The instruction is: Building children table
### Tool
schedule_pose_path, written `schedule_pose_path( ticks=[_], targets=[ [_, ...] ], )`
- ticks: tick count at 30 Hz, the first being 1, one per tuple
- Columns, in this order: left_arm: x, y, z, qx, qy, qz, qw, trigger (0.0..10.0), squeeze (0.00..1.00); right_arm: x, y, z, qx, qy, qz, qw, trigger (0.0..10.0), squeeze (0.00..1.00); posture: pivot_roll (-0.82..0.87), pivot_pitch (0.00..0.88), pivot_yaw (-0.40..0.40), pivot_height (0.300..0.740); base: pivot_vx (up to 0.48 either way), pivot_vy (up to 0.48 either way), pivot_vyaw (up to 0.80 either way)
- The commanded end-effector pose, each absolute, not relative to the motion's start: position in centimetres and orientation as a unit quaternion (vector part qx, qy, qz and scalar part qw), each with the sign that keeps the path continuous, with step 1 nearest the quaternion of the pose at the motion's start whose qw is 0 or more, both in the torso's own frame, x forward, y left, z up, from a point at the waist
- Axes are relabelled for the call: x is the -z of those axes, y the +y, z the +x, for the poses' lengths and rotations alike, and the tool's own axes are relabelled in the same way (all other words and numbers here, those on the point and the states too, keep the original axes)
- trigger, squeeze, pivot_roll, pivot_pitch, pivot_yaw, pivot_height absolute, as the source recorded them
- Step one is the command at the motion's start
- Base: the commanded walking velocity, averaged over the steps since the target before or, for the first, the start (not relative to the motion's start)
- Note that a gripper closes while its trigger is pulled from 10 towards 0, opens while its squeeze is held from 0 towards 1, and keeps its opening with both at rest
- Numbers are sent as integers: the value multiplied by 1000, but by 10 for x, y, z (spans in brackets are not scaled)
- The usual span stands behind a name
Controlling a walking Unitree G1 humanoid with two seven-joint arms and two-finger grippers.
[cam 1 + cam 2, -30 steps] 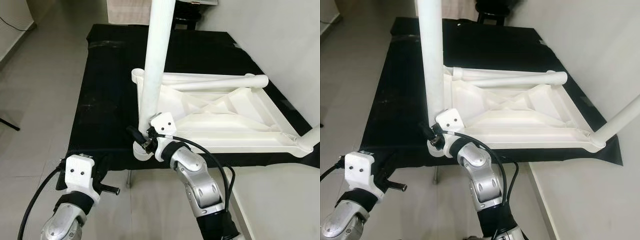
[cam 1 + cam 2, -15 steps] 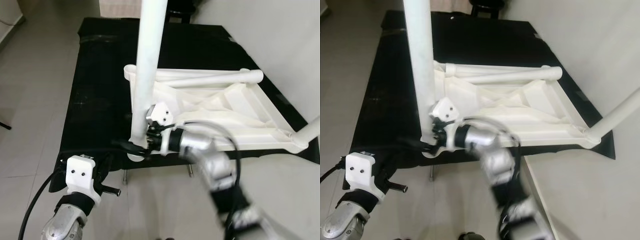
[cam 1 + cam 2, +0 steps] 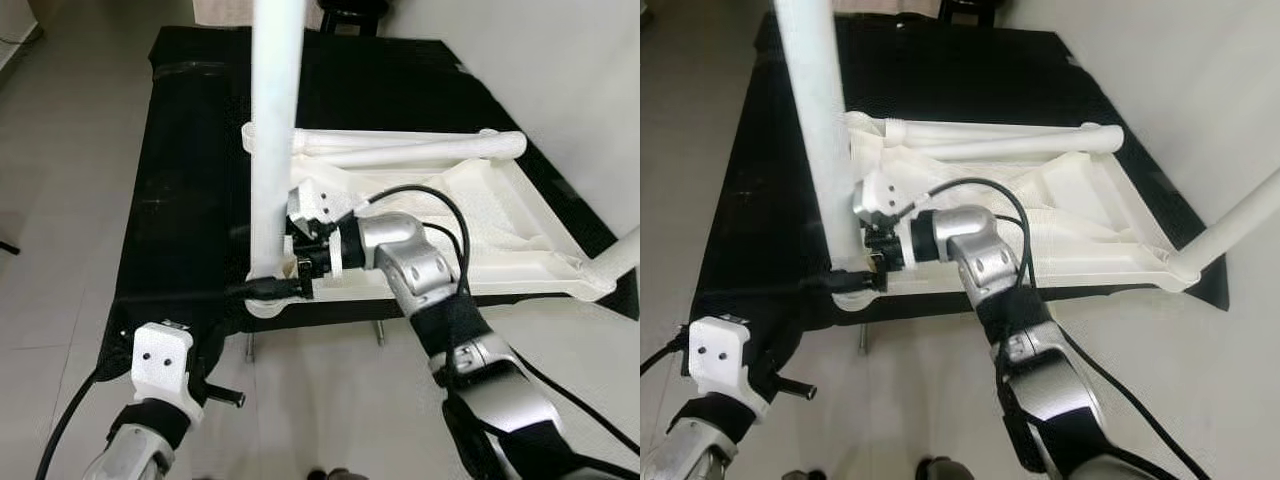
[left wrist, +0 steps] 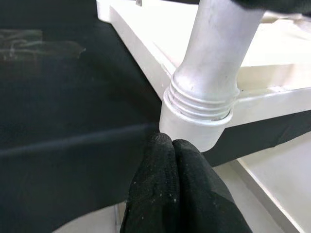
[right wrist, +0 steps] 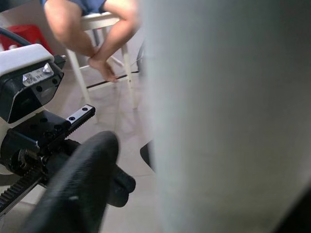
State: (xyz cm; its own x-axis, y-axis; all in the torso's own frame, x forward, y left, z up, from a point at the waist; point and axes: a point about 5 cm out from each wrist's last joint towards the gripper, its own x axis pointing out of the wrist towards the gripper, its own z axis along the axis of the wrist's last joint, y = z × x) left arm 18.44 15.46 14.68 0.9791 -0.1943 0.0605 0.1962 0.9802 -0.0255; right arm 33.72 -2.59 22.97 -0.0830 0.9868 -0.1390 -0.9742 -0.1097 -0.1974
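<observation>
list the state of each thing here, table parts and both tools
tabletop: upside down on the black mat
upright table leg: standing in the near left corner socket
table leg at right: fitted in its corner, angled outward
loose table leg: lying flat on the tabletop
right tool: open around the upright table leg's lower part
left tool: shut, empty, tips by the socket

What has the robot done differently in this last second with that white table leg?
The right gripper, at the lower part of the upright leg, has swung its wrist round, elbow out to the right. The left gripper stayed low, fingers shut. The upturned tabletop and loose leg kept their places.
</observation>
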Motion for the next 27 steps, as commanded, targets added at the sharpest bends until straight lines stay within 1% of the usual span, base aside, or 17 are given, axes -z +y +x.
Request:
schedule_pose_path(
  ticks=[1,9,10,11,12,14,15,16,17,18,19,20,21,22,23,25,27],
  targets=[
    [-146,152,181,100,-22,-19,995,10000,0,-228,-18,334,-765,-22,-117,633,0,0,-40,228,-141,740,0,0,0],
    [-146,152,179,103,-17,-19,994,10000,0,-235,-19,340,-776,-32,-112,620,0,0,-41,228,-138,740,0,0,0],
    [-145,152,180,103,-15,-19,994,10000,0,-238,-27,348,-744,-49,-109,657,0,0,-55,212,-141,740,0,0,0],
    [-144,152,181,102,-15,-19,994,10000,0,-240,-32,352,-724,-59,-106,680,0,0,-57,211,-142,740,0,0,0],
    [-144,152,181,102,-15,-19,994,10000,0,-240,-32,352,-724,-59,-106,680,0,0,-57,211,-142,740,0,0,0],
    [-143,153,182,101,-15,-20,995,10000,0,-241,-42,357,-683,-74,-99,720,0,0,-68,203,-147,740,0,0,0],
    [-143,153,182,101,-15,-20,995,10000,0,-241,-42,357,-683,-74,-99,720,0,0,-68,203,-147,740,0,0,0],
    [-143,153,182,101,-15,-20,995,10000,0,-237,-47,356,-650,-77,-82,751,0,0,-75,198,-150,740,0,0,0],
    [-142,155,184,99,-17,-19,995,10000,0,-210,-46,353,-497,-39,-29,866,0,0,-101,184,-151,740,0,0,0],
    [-142,155,184,99,-17,-19,995,10000,0,-210,-46,353,-497,-39,-29,866,0,0,-101,184,-151,740,0,0,0],
    [-142,157,184,99,-18,-19,995,10000,0,-198,-45,350,-416,-17,-16,909,0,0,-101,184,-151,740,0,0,0],
    [-142,157,184,99,-18,-19,995,10000,0,-198,-45,350,-416,-17,-16,909,0,0,-101,184,-151,740,0,0,0],
    [-142,158,186,98,-18,-19,995,10000,0,-180,-47,342,-304,21,-27,952,0,0,-123,189,-126,740,0,0,0],
    [-142,157,188,102,-19,-18,994,10000,0,-166,-34,322,-275,44,-25,960,0,0,-123,189,-126,740,0,0,0],
    [-142,157,188,102,-19,-18,994,10000,0,-166,-34,322,-275,44,-25,960,0,0,-123,189,-126,740,0,0,0],
    [-140,157,194,110,-18,-14,994,10000,0,-164,1,299,-314,40,-17,948,0,0,-113,156,-111,740,0,0,0],
    [-139,157,196,110,-18,-14,994,10000,0,-169,13,297,-344,25,-13,939,0,0,-111,153,-114,740,0,0,0]
  ],
)
